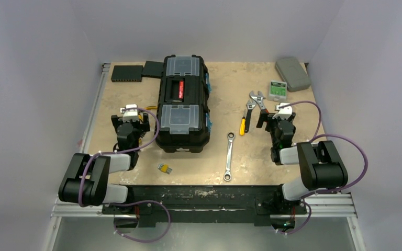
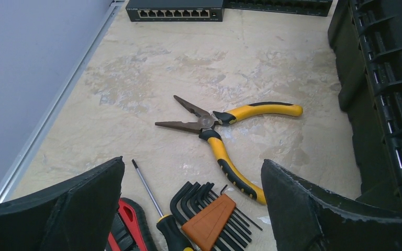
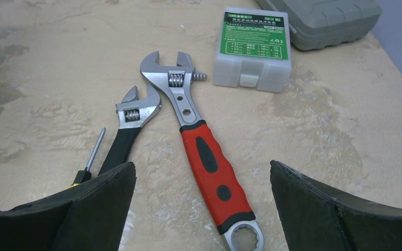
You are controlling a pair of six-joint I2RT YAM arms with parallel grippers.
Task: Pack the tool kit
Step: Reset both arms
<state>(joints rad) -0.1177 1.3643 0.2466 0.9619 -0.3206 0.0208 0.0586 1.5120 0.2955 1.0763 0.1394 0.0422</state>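
Toolbox (image 1: 183, 104) sat closed on the table (image 1: 225, 78).
Left of the toolbox, the left gripper (image 2: 192, 166) hung over yellow pliers (image 2: 214, 123), jaws apart and empty; right of the toolbox, the right gripper (image 3: 203, 163) stood equally wide above a red-handled wrench (image 3: 199, 151).

Black toolbox (image 1: 183, 104) stands shut at upper centre of the top view, its red-labelled handle between two clear-lidded compartments. A spanner (image 1: 229, 156) lies just right of it. In the left wrist view, yellow-handled pliers (image 2: 225, 137) lie open mid-frame, with a screwdriver (image 2: 152, 196) and hex keys (image 2: 209, 214) below them. Red wrench (image 3: 199, 151) and black wrench (image 3: 128, 130) lie side by side, centre of the right wrist view
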